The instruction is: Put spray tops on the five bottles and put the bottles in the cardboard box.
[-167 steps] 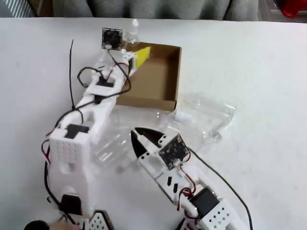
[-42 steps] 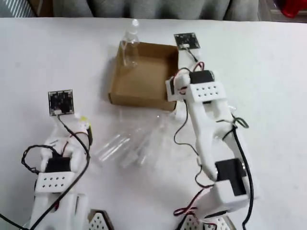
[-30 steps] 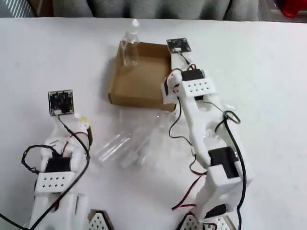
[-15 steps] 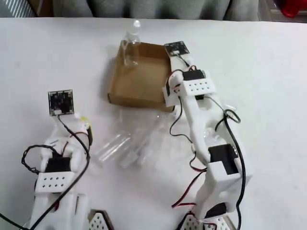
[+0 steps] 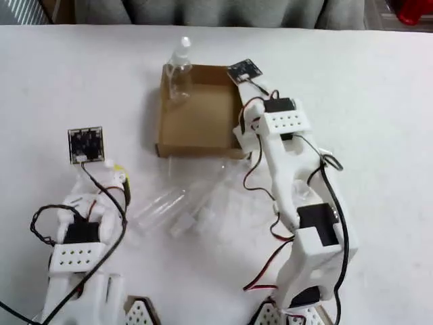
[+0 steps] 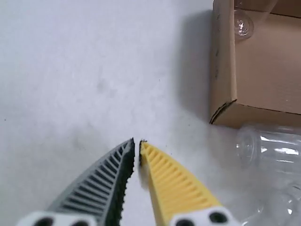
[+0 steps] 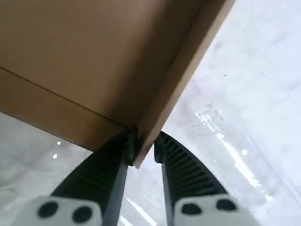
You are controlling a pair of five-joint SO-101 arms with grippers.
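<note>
Clamping down on the cardboard box (image 7: 70, 56), the right gripper (image 7: 141, 141) has its jaws pinched on the wall at the box's near right corner. One bottle (image 5: 178, 71) with a spray top stands upright in the box's far left corner. More clear bottles (image 5: 183, 203) lie on the bench (image 5: 352, 81) just in front of the box. Off to the box's left, the left gripper (image 6: 136, 143) hangs over the bench, jaws clenched on nothing.
</note>
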